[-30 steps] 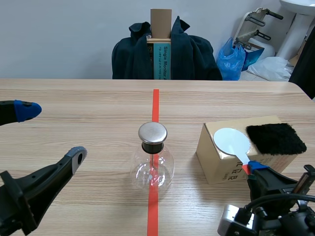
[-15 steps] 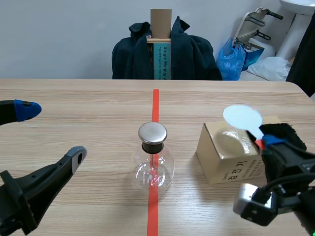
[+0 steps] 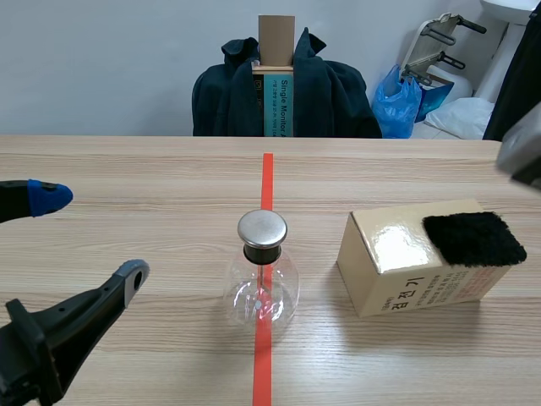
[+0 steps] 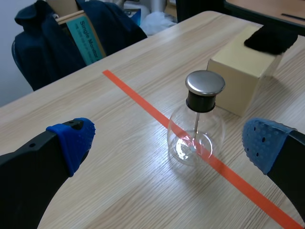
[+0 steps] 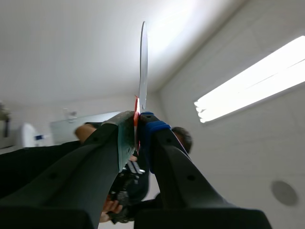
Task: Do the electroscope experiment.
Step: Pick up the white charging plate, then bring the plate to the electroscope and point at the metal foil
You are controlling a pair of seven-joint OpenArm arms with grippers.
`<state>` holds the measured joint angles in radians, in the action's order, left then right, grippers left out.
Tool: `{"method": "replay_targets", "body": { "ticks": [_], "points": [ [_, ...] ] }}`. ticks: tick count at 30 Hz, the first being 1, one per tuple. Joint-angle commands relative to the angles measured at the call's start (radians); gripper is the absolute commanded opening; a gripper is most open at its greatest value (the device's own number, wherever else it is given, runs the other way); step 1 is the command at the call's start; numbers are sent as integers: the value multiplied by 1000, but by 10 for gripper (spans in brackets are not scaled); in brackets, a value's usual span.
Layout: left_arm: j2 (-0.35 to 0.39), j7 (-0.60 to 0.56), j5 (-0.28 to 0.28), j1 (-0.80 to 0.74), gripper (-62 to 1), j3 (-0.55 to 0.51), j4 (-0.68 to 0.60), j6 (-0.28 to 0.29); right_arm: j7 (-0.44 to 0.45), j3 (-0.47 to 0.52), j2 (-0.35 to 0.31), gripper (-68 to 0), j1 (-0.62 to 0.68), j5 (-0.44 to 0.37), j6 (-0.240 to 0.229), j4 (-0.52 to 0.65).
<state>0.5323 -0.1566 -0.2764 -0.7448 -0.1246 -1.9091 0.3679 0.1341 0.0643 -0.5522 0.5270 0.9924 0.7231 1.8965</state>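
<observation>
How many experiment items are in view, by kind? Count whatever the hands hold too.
Glass flask electroscope: 1
Cardboard box: 1
Black fur pad, on the box: 1
Disc paddle, gripped in the right hand: 1
Total: 4

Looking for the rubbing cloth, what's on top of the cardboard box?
A black fuzzy pad lies on one end of the cardboard box; the rest of its top is bare. Anything under it is covered.

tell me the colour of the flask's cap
Shiny silver; the cap shows best in the left wrist view.
</observation>
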Motion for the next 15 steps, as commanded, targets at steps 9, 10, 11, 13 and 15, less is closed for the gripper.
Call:
{"method": "replay_targets", "body": {
  "ticks": [9, 10, 11, 13, 15],
  "points": [
    [1, 51, 73, 16, -381, 2, 59, 47, -8, 213, -10, -665, -14, -88, 60, 251],
    [1, 51, 85, 32, -454, 7, 84, 74, -8, 232, -10, -665, -14, -89, 60, 267],
    [1, 51, 87, 53, -524, 15, 113, 93, -10, 247, -9, -665, -14, -89, 60, 283],
    [0, 47, 87, 108, -582, 43, 182, 115, -15, 272, -6, -665, -14, -97, 60, 309],
    [0, 37, 87, 178, -582, 84, 260, 126, -16, 294, -7, -665, -14, -109, 60, 332]
  ]
}}
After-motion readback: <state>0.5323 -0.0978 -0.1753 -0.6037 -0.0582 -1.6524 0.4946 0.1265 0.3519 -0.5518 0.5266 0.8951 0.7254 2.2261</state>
